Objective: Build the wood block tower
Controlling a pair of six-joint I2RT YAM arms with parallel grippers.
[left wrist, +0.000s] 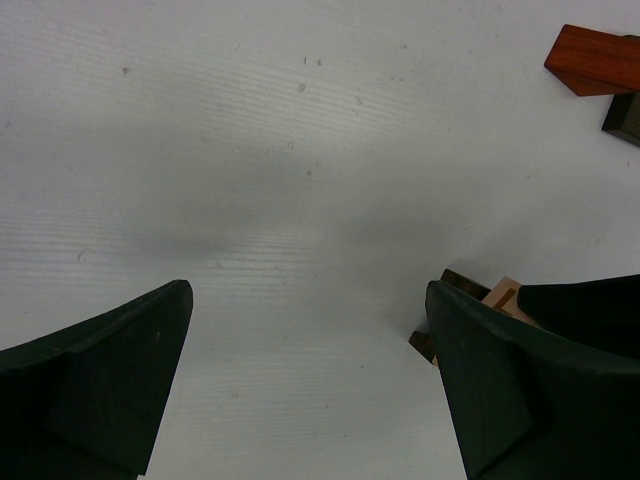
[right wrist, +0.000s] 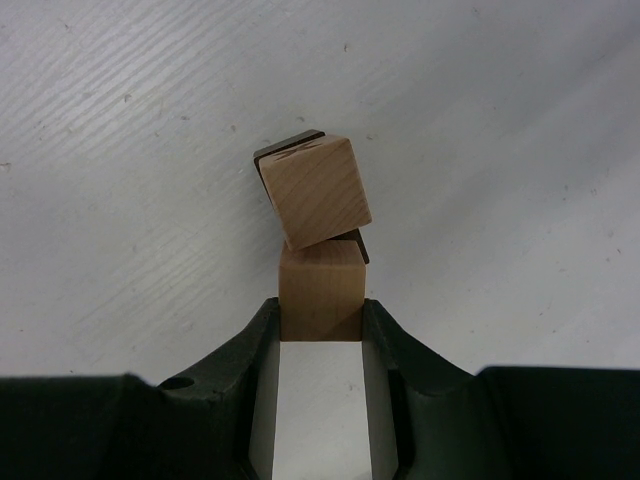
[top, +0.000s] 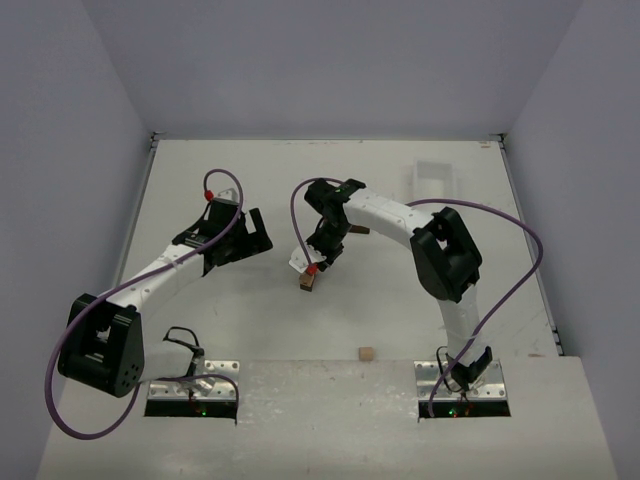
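Right wrist view showed the right tool pinching a small light tan wooden block between its fingertips. It was gripped by its sides with the front end left free, presumably so it could be set down. Just ahead, touching or nearly touching that held block, stood the wood block tower: a light tan cube twisted askew on a dark brown piece, on the white tabletop. That skew looked risky, since a nudge from the held block could tip the cube.

In the top external view the tower sat mid-tabletop, just beside the right tool. The left tool hung spread wide and empty above the tabletop, probably parked out of the way. Farther out lay a reddish-brown wooden block, a loose tan cube near the arm bases, and a white rectangular plastic tray toward the far edge.

No label or writing could be read; faint dark marks on the top cube were too small to make out.
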